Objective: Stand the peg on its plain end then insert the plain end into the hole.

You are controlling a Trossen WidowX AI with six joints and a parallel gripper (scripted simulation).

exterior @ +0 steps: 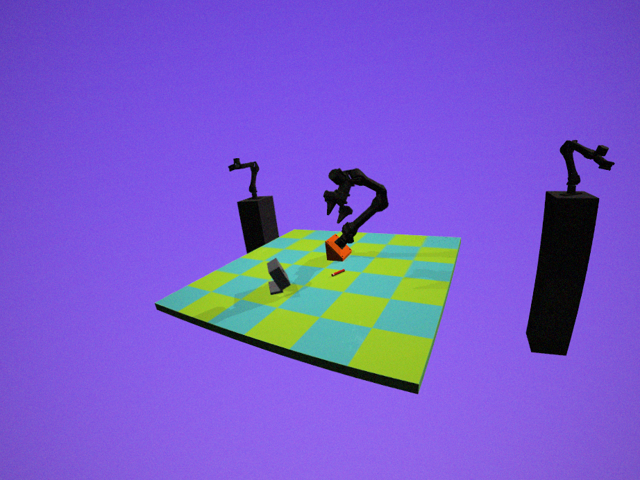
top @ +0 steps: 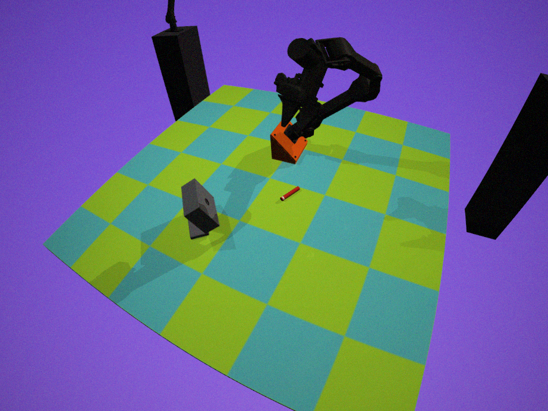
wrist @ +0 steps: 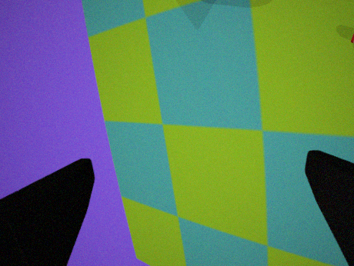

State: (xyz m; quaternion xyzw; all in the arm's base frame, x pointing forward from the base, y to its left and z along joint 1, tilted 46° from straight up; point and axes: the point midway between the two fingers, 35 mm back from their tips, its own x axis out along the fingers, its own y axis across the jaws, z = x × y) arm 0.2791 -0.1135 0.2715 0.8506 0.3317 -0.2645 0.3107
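The red peg (top: 290,193) (exterior: 338,272) lies on its side on the checkered table (top: 318,283) (exterior: 361,309), its white-banded end toward the lower left in the top view. A sliver of the peg (wrist: 352,38) shows at the right edge of the wrist view. The grey sloped panel (top: 194,199) (exterior: 277,273) stands left of the peg, its dark hole (top: 207,202) on the face toward the peg's side. My gripper (top: 292,128) (exterior: 334,218) (wrist: 199,165) is wide open and empty, above the table and behind the peg, pointing downward. In the top view its second fingertip is hard to separate from the arm.
The orange wedge mount (top: 282,145) (exterior: 332,252) under my arm's base stands behind the peg. Black pillars (top: 179,70) (exterior: 563,268) with other arms stand beyond the table. The table's edge crosses the left of the wrist view.
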